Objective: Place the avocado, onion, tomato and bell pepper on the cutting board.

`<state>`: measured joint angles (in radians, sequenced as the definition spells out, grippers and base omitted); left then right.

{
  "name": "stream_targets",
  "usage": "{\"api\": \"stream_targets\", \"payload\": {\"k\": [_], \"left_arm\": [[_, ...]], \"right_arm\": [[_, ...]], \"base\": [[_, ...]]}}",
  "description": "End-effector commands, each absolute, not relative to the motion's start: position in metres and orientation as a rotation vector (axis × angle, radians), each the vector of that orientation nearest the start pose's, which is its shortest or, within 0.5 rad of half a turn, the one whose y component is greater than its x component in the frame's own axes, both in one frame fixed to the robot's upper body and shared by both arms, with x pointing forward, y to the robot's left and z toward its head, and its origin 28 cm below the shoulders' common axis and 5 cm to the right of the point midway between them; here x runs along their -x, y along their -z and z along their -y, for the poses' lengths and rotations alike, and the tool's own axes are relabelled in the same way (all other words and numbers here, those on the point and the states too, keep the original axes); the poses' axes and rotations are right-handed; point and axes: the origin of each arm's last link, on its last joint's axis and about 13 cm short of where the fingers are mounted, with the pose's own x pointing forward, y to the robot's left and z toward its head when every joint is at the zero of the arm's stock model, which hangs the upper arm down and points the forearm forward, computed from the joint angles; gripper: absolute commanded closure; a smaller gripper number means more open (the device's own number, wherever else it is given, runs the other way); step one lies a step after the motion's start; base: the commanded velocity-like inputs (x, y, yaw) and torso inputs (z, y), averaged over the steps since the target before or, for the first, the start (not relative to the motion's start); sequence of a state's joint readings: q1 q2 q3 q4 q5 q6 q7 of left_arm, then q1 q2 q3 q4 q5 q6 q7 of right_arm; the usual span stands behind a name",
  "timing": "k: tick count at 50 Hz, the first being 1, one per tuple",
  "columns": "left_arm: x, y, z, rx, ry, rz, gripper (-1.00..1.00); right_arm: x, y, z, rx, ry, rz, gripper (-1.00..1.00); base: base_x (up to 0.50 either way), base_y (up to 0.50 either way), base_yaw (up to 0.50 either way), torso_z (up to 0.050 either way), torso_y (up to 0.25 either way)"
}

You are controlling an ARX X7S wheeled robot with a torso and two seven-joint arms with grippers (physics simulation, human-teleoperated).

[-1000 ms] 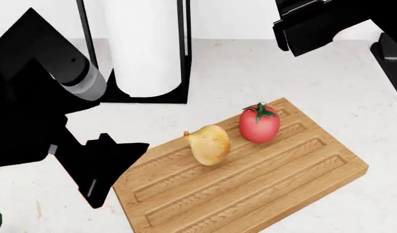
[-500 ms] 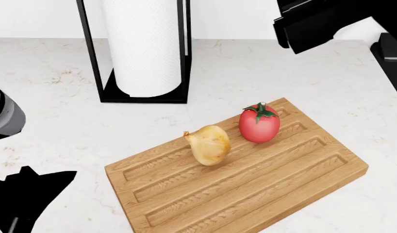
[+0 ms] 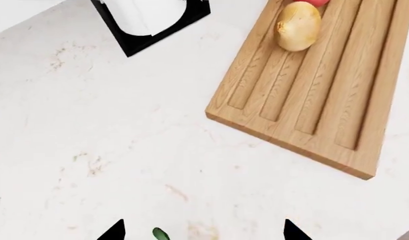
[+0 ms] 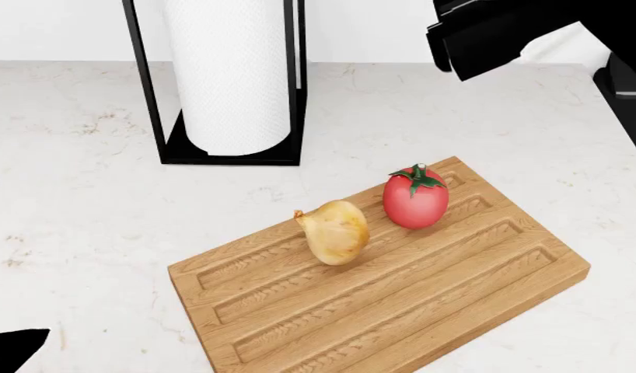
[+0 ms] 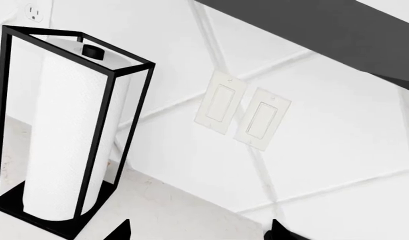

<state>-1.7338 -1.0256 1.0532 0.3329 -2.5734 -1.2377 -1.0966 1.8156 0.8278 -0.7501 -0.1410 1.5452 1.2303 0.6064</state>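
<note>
Onion (image 4: 336, 231) and tomato (image 4: 416, 198) side by side on the cutting board (image 4: 401, 303), tomato to the right, paper towel holder (image 4: 227, 81) behind the board's left end

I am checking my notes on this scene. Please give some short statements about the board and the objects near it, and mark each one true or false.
1. The onion lies on the cutting board. True.
2. The tomato stands on the counter beside the board. False: it is on the board.
3. The left gripper holds the onion. False: its fingertips are apart over the counter, holding nothing.
4. A paper towel roll stands in a black frame behind the board. True.
5. The avocado lies on the board. False: only onion and tomato are there.
</note>
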Motion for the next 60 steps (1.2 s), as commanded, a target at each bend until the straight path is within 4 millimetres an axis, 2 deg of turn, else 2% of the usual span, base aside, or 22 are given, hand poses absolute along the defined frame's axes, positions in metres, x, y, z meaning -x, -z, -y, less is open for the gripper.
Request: {"api": "stream_targets", "payload": {"k": [1,11,24,34,44,60], "left_arm": [[-0.166,-0.345,-0.265,-0.336,0.416,-0.735,-1.0],[-0.159,-0.347,-0.267,-0.35,0.411,-0.796,-1.0],[-0.169,-0.332,-0.271,-0.325,0.385,-0.794,-1.0],[-0.182,-0.315,-0.276,-0.304,0.371,-0.821,-1.0],[-0.185,-0.297,-0.278,-0.287,0.365,-0.876,-1.0],[-0.187,-0.289,-0.287,-0.228,0.338,-0.916,-1.0]], "right_arm": [[-0.243,-0.403,0.161,0.382,-0.14,0.008,-1.0],[-0.244,-0.404,0.16,0.383,-0.143,0.01,-1.0],[-0.243,-0.403,0.161,0.383,-0.141,0.009,-1.0],[-0.244,-0.402,0.16,0.387,-0.141,0.004,-1.0],[-0.245,-0.403,0.159,0.392,-0.143,0.002,-1.0],[-0.243,-0.405,0.158,0.394,-0.138,0.007,-1.0]], "base": [[0.0,0.0,0.0,0.0,0.0],[0.0,0.0,0.0,0.0,0.0],[0.0,0.0,0.0,0.0,0.0],[0.0,0.0,0.0,0.0,0.0],[0.0,0.0,0.0,0.0,0.0],[0.0,0.0,0.0,0.0,0.0]]}}
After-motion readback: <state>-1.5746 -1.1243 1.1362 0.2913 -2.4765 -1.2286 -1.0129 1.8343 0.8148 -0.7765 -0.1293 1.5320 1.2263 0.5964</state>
